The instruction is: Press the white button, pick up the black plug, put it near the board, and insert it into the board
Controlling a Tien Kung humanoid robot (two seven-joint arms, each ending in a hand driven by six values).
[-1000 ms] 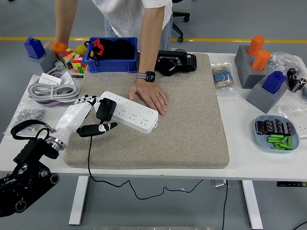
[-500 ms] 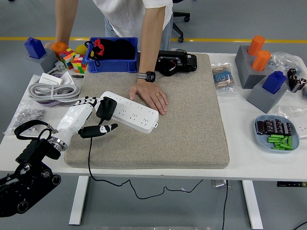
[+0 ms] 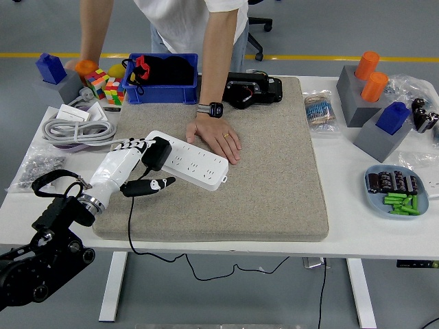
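Observation:
A white power strip (image 3: 195, 163) lies slanted on the grey felt mat (image 3: 274, 171). My left hand (image 3: 137, 168) holds the black plug (image 3: 156, 153) at the strip's left end, fingers curled round it, thumb stretched out below. The plug's black cable (image 3: 129, 226) hangs over the table's near edge. A person's hand (image 3: 216, 137) lies flat on the mat, touching the strip's far right side. I cannot make out the white button.
A blue bin (image 3: 162, 79), coloured cubes (image 3: 104, 85) and a coiled grey cable (image 3: 72, 130) sit at the back left. A black device (image 3: 250, 89) is behind the person's hand. Grey blocks with orange and blue caps (image 3: 374, 96) and a blue dish (image 3: 396, 192) stand right.
My left hand has carried the plug slightly rightward, closer onto the strip's left end. The person's hand stays put.

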